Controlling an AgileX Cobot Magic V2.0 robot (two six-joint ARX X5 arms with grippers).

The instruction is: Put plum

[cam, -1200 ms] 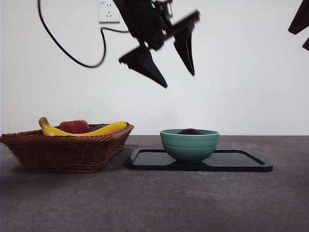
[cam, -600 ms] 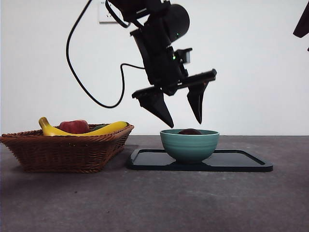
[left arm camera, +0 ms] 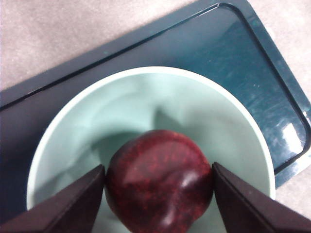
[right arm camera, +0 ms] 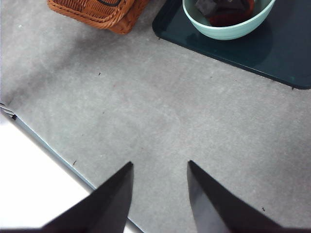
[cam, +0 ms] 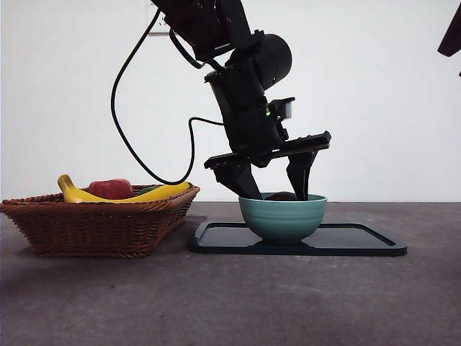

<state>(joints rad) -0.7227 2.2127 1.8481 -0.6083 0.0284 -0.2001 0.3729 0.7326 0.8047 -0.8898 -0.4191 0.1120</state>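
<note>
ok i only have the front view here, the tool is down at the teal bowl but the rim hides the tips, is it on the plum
Observer: In the left wrist view the left tool has one jaw on each side of the plum, inside the bowl.
Operator: touching it
Observer: Both jaws sit right against its sides; a firm squeeze I cannot confirm.
Operator: and the other arm
Observer: The right tool hangs open over bare table, apart from the tray and the basket.

Teal bowl (cam: 282,217) on dark tray (cam: 360,241); wicker basket (cam: 97,223) holds bananas (cam: 155,192).
</note>
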